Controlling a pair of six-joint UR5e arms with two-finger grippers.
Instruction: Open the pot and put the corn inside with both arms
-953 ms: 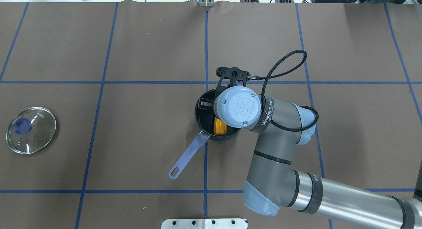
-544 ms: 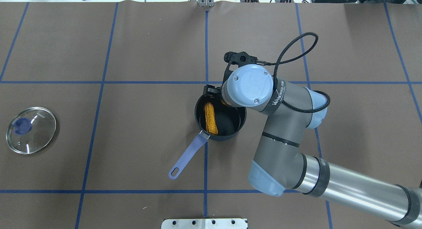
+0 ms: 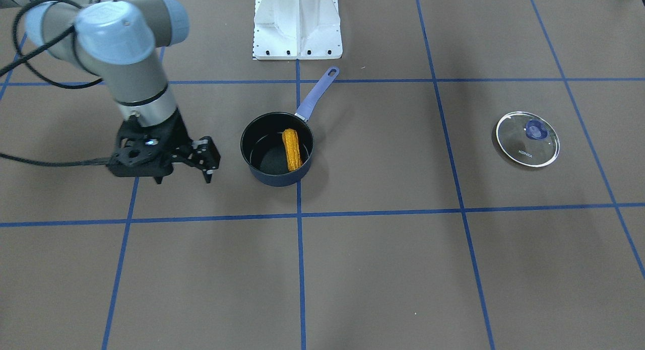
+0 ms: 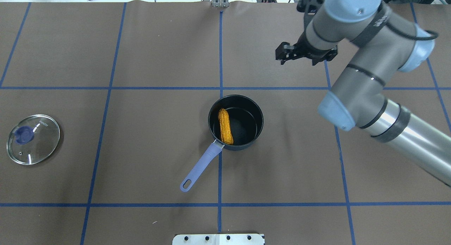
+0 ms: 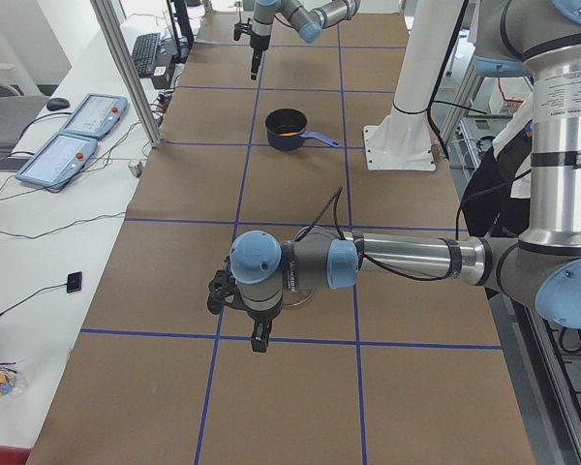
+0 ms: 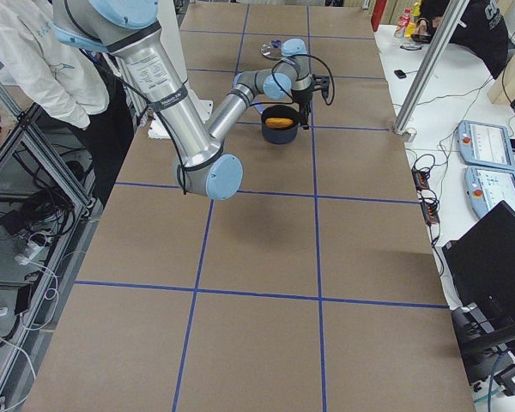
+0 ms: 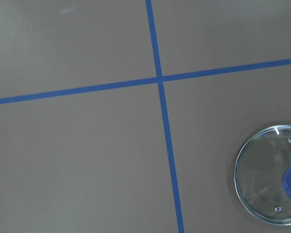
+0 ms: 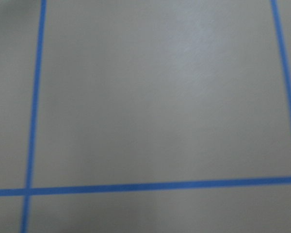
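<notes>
Jaws of the right gripper [image 3: 184, 175] stood parted and empty, hanging above bare counter [image 4: 141, 167] at about one o'clock from the pot [image 4: 259, 130] in the overhead view, well apart from it. Jaws of the left gripper [image 5: 259, 337] showed only in the side view from the left end, and I could not tell whether they were released or clenched. That gripper hung much higher than the glass lid [image 4: 33, 139].

Out from there, the pot sat uncovered in the middle of the counter, its handle pointing to seven o'clock. The corn [image 4: 225, 131] lay inside it along the nine o'clock wall, clear of both arms. The lid lay flat, well away at nine o'clock.

To my eye the job looked done: pot opened, corn in. At most the arms had to be parked.

The right wrist view was blurred and gave only counter and blue tape lines [image 8: 136, 186]. The left wrist view cut the lid off at its three o'clock edge. Neither showed its own jaws.
</notes>
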